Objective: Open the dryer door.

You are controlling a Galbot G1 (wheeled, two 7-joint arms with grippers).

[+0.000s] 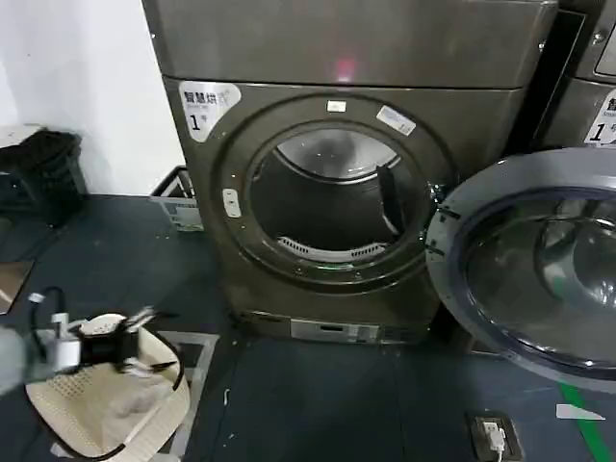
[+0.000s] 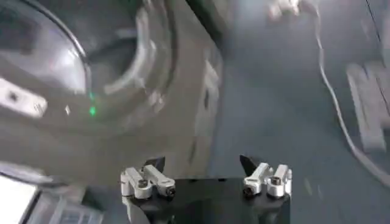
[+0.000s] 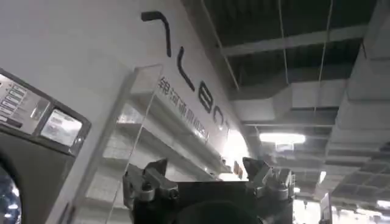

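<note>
Grey dryer door [image 1: 539, 269] is swung wide open, job prob. done; left end effector [image 2: 204, 165] and right end effector [image 3: 207, 170] both spread, holding nothing.

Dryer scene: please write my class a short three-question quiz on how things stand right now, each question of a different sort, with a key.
1. True or false: the dryer door is shut against the drum opening.
2. Multiple choice: the left hand is A) on the door rim, B) low over a pale laundry basket on the floor, C) inside the drum.
3. Fill in: in the left wrist view, the left hand's fingers stand ____ with nothing between them.

Key
1. False: it is swung wide to the right.
2. B
3. open
</note>
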